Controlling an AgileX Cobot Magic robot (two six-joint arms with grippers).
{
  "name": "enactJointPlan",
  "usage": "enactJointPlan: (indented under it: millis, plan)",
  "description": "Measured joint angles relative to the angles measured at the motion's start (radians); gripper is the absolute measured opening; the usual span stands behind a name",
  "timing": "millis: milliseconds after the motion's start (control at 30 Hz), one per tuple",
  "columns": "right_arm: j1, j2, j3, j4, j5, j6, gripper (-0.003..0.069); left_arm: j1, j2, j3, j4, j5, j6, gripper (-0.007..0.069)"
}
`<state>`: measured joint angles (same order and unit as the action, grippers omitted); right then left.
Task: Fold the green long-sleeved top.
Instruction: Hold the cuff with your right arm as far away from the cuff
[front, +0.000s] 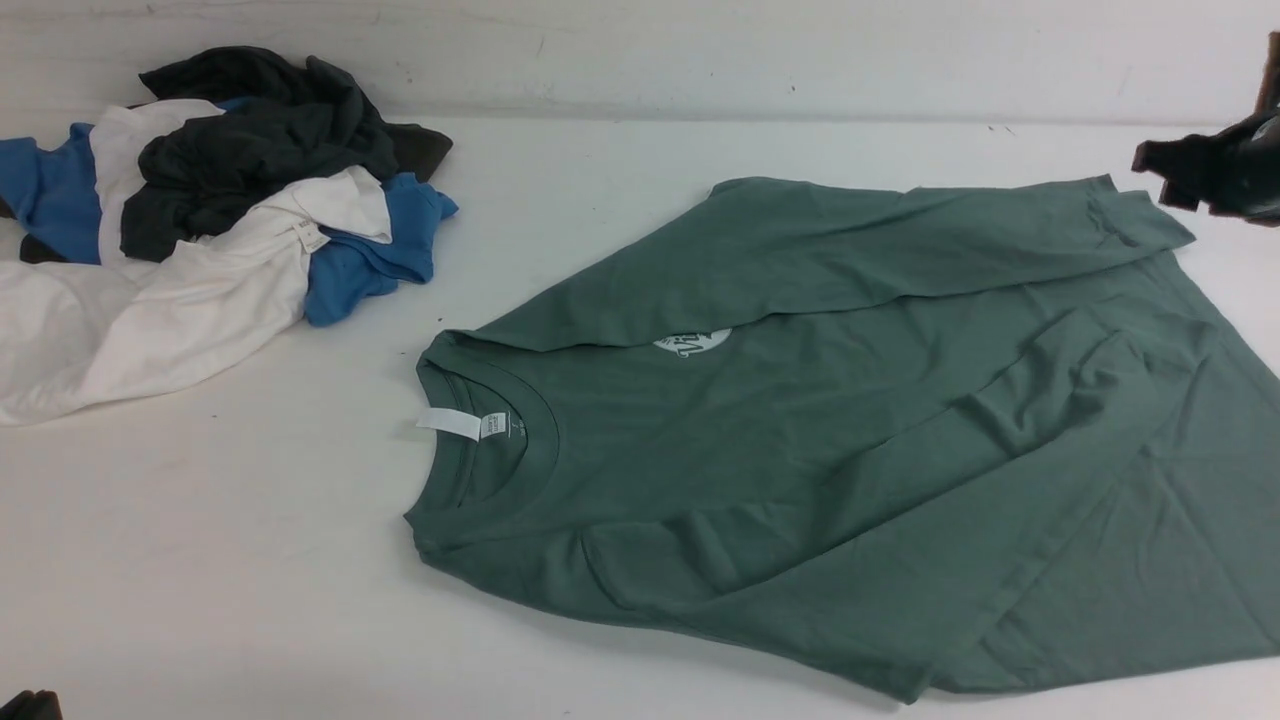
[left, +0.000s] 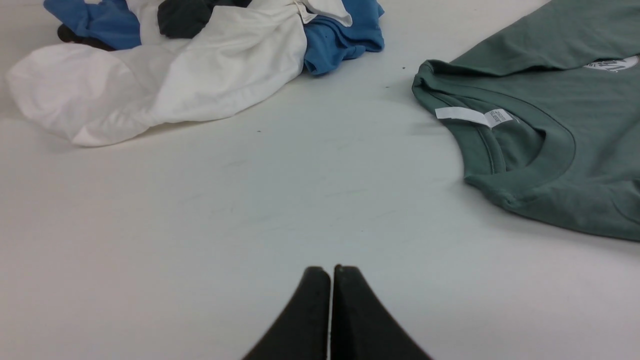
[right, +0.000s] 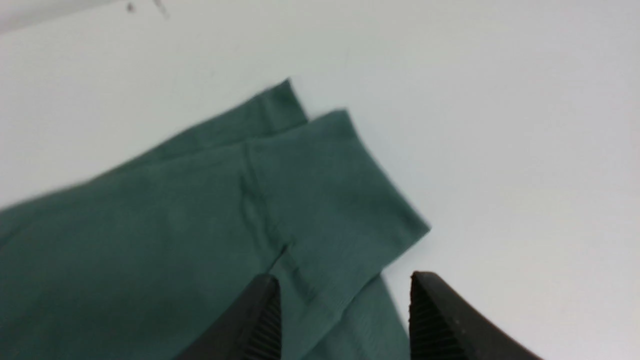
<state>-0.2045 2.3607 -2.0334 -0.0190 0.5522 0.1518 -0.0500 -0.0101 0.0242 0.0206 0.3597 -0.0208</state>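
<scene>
Two black metal fingers of my right claw (right: 345, 280) are hovering parted and empty near the garment's far cuff, probably after laying that long sleeve inward. Well apart, my left claw (left: 331, 272) is waiting clenched on nothing over the pale smooth counter (front: 250, 560), presumably keeping out of the way. The large sage-green cotton long-sleeved top (front: 640, 430) is lying flat across it, neckline toward my left. Its far sleeve is forming a smooth band; the near one is bunching into soft diagonal creases, which I'm judging may need flattening.

Left end effector (left: 332, 267) seems shut; right (right: 345, 275) open.
</scene>
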Motion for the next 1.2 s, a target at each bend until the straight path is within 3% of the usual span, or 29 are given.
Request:
enactJointPlan:
  millis: [167,367,567,800,1000,1033,1100,1200]
  plan:
    - [-0.045,0.177,-0.218,0.029,-0.001,0.002,0.0348,0.000,0.000,0.000,0.000,0.000,0.000,-0.0004]
    - [-0.088,0.377,-0.409,0.211,-0.039,-0.005,0.0349,0.000,0.000,0.000,0.000,0.000,0.000,-0.0004]
    - [-0.094,0.420,-0.451,0.325,-0.083,-0.083,0.0349,0.000,0.000,0.000,0.000,0.000,0.000,-0.0004]
    - [-0.078,0.423,-0.453,0.367,-0.081,-0.231,0.0342,0.000,0.000,0.000,0.000,0.000,0.000,-0.0004]
    - [-0.060,0.420,-0.456,0.368,-0.031,-0.284,0.0168,0.000,0.000,0.000,0.000,0.000,0.000,-0.0004]
    - [-0.060,0.410,-0.456,0.361,-0.007,-0.291,0.0093,0.000,0.000,0.000,0.000,0.000,0.000,-0.0004]
    - [-0.060,0.390,-0.452,0.342,0.032,-0.297,0.0036,0.000,0.000,0.000,0.000,0.000,0.000,-0.0004]
    - [-0.060,0.352,-0.448,0.311,0.101,-0.297,0.0021,0.000,0.000,0.000,0.000,0.000,0.000,-0.0004]
